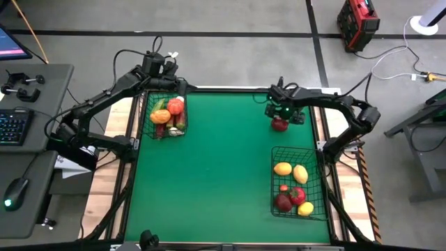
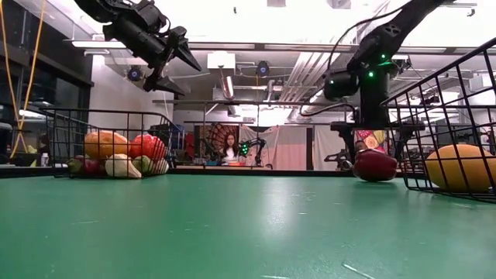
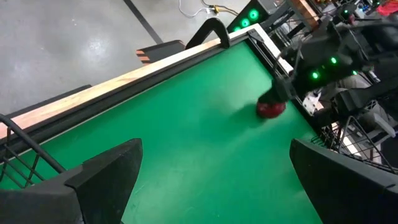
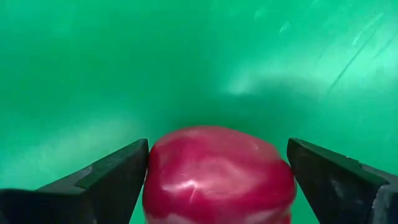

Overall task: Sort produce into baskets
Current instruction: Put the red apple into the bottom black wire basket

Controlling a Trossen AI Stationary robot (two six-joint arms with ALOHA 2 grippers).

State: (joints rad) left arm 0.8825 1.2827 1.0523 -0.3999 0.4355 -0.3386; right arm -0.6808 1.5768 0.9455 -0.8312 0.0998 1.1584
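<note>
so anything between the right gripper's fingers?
Yes: the dark red fruit sits on the mat between the right gripper's open fingers. One finger looks against it, with a gap on the other side. Right wrist view shows it.

High view straight down; low view level; both share green table (image 1: 209, 174).

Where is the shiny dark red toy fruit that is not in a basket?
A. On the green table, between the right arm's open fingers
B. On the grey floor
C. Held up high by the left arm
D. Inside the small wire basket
A: the shiny dark red toy fruit sits on the green table, with the right end effector open around it.
</note>
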